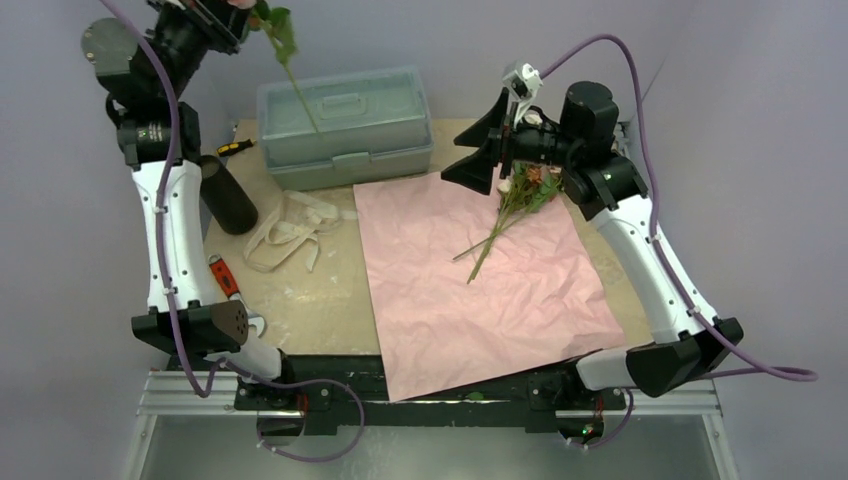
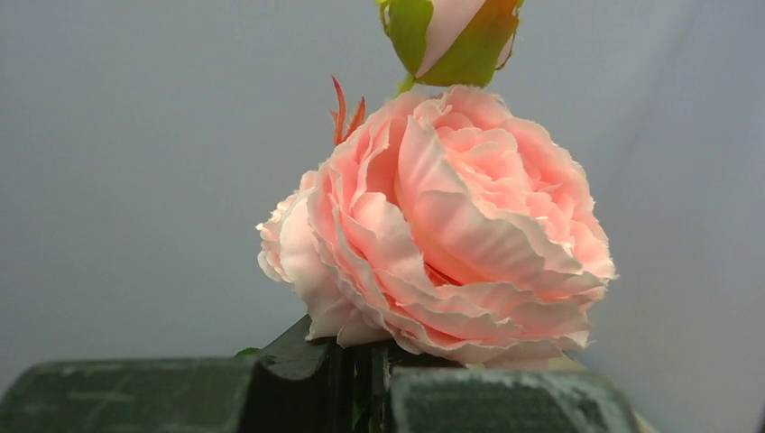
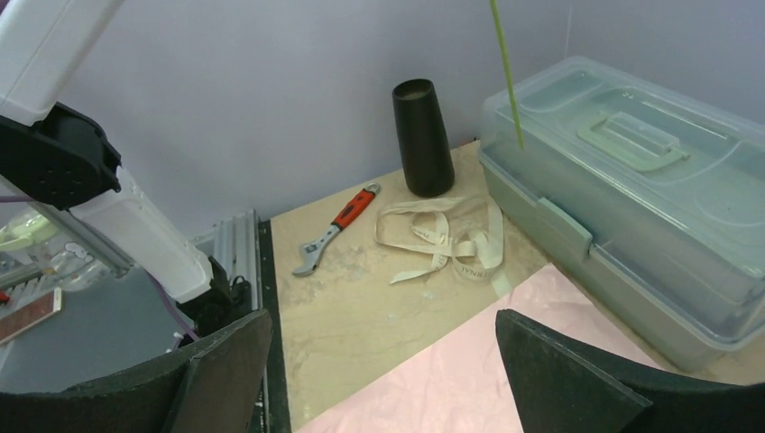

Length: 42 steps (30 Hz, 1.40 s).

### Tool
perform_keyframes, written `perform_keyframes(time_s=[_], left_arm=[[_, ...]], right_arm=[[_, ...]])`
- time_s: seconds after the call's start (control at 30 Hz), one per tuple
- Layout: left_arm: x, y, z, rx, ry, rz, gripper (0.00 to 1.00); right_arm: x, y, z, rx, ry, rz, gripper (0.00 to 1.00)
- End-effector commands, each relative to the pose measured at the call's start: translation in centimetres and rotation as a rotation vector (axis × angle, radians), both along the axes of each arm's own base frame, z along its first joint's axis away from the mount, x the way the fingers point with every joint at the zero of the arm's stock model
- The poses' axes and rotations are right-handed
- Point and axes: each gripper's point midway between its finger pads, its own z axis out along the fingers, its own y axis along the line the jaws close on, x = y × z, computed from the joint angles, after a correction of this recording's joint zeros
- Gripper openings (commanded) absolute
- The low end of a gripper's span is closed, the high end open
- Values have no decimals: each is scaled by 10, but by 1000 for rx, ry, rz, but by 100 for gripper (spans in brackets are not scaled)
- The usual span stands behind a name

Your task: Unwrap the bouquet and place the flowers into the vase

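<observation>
Pink crinkled paper [image 1: 480, 290] is lying spread flat across the near-right part of the table [image 1: 300, 310], with 1 corner hanging over the near edge between the 2 arm bases. Left of it, an orange-handled wrench [image 1: 225, 277] is resting on the bare tabletop beside the left arm. Farther back on the paper, the remaining flowers [image 1: 510, 205] are lying in a small loose bunch, their thin green stems pointing toward the near left and their pink, white and orange-brown heads and green leaves bunching up under the right arm's wrist. The right gripper [image 1: 478, 150] is hovering just beside those heads with its jaws standing wide apart and gripping nothing. A beige ribbon [image 1: 290, 230] is lying in slack loops between the paper and the vase [image 1: 228, 195], a plain matte black cylinder standing upright at the far left with its open mouth facing up. Behind them a pale green toolbox [image 1: 345, 125] is sitting closed along the far edge. Highest and farthest, the left gripper [image 2: 365, 388] is clamping 1 rose [image 2: 442, 225] just under its head. The bloom is showing full, pale-pink layered petals with frayed edges and a green-sheathed bud [image 2: 451, 36] above it, while its long stem [image 1: 300, 95] is hanging down over the toolbox lid.
</observation>
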Motion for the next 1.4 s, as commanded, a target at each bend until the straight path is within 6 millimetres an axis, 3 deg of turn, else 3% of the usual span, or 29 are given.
perform_keyframes(time_s=[0.0,0.13,0.27,0.5,0.73,0.97,1.37], left_arm=[[-12,80,39,76,-66,470,0],[-29,122,64,82,-111,727,0],[-42,156,71,69,-114,933,0],[-64,173,76,86,-125,1056,0],[-80,181,65,109,-94,1118,0],[-74,186,41,163,-68,1144,0],[-30,192,-11,200,-5,1122,0]], right_arm=[[-1,-1,2,-21,-24,7,98],[0,0,-3,-41,-1,19,98],[0,1,-9,-41,25,22,98],[6,6,-12,-14,69,22,98],[15,11,-19,-19,123,29,98],[25,17,-20,-24,167,36,98],[33,18,-21,-41,180,25,98]])
